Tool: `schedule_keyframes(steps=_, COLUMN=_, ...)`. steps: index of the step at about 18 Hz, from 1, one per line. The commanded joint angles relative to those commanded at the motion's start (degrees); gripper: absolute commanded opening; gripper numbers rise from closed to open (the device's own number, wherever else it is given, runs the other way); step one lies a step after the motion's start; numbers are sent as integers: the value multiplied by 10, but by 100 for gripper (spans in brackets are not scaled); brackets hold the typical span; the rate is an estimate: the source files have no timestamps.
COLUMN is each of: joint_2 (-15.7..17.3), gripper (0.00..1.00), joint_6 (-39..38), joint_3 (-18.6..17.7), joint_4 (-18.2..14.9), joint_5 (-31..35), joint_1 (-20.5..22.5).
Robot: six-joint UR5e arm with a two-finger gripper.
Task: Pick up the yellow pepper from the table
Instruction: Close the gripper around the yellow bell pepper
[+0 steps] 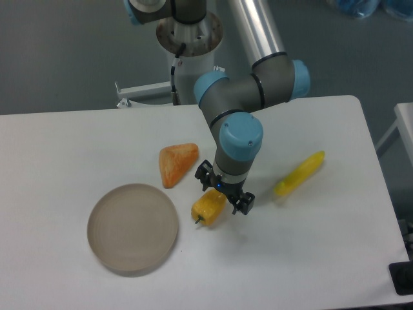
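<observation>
Camera view: gripper (224,196) above pepper (208,206) on counter (310,258), near orange wedge (176,163); fingers fully open, not yet around it. Seat fingers squarely on body, squeeze firmly, lift straight.

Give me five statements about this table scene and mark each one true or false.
1. The gripper is above the yellow pepper. True.
2. The yellow pepper lies inside the round plate. False: it lies on the table, right of the plate.
3. The orange wedge sits beyond the plate, near the arm. True.
4. The long yellow piece touches the pepper. False: they lie apart.
5. The plate holds food. False: nothing is in it.
</observation>
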Motion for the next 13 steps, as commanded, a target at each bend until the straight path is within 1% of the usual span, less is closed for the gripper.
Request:
schedule_keyframes(steps=2, joint_2=-4, gripper=100, joint_6=-6, joint_3=-5, joint_4=9, joint_5=5, joint_1=-9)
schedule_keyframes(steps=3, joint_2=-8, gripper=100, joint_6=-8, joint_3=-11, joint_4=24, joint_5=7, joint_1=-11)
schedule_keyframes(steps=4, joint_2=-9, gripper=100, joint_6=-9, joint_3=-16, joint_4=32, joint_5=8, joint_1=-11)
schedule_keyframes(steps=8, joint_2=-15, gripper=100, joint_6=-10, joint_3=-32, joint_4=40, joint_5=9, joint_1=-15)
schedule_keyframes(steps=10, joint_2=-21, gripper=100, joint_6=-6, joint_3=-29, joint_4=42, joint_5=9, joint_1=-17)
schedule_keyframes(steps=12, joint_2=-24, gripper=100, joint_6=-6, joint_3=-27, joint_4=54, joint_5=9, joint_1=-17)
schedule_keyframes(steps=13, joint_2=-24, gripper=88, joint_6=-7, joint_3=-28, joint_4=61, joint_5=10, joint_1=-18)
